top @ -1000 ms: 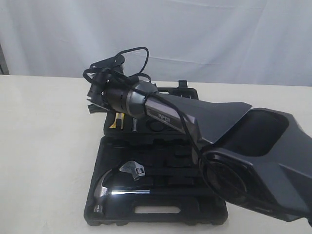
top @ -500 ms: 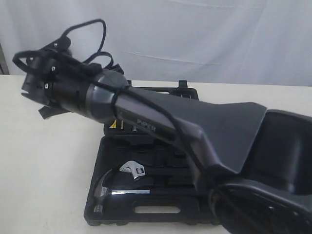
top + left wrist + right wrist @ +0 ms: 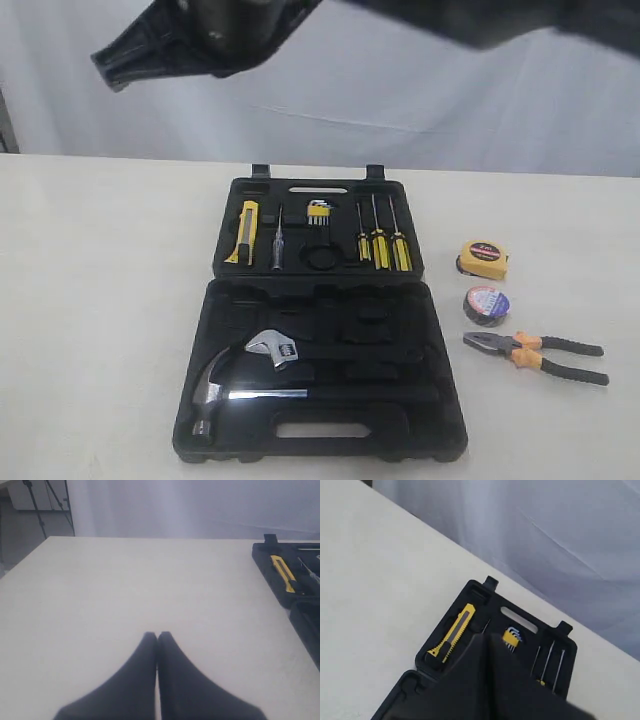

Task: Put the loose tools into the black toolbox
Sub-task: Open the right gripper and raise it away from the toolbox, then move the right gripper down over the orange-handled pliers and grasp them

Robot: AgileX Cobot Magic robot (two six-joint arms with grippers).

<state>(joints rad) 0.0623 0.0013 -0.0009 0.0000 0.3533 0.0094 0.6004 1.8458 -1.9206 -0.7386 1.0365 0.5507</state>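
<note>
The black toolbox [image 3: 400, 330] lies open in the middle of the table. The yellow-black utility knife [image 3: 242, 233] sits in a slot of the lid, also seen in the wrist views [image 3: 282, 572] [image 3: 454, 632]. On the bare table to the toolbox's right lie the yellow tape measure [image 3: 483, 259], the dark tape roll [image 3: 486, 305] and the orange-and-black pliers [image 3: 538, 356]. My right gripper [image 3: 489, 637] is shut and empty, high above the lid; it shows as a dark blur [image 3: 110, 65] at the top of the exterior view. My left gripper [image 3: 157, 636] is shut and empty over bare table, left of the toolbox [image 3: 262, 555].
A steel hammer [image 3: 215, 385] and an adjustable wrench [image 3: 275, 348] rest in the lower half of the box. Three screwdrivers [image 3: 380, 245] and hex keys [image 3: 318, 212] sit in the lid. A white curtain hangs behind the table.
The right arm has swung up and away to the top of the exterior view. The tape measure, tape roll and pliers, hidden behind it before, now show.
</note>
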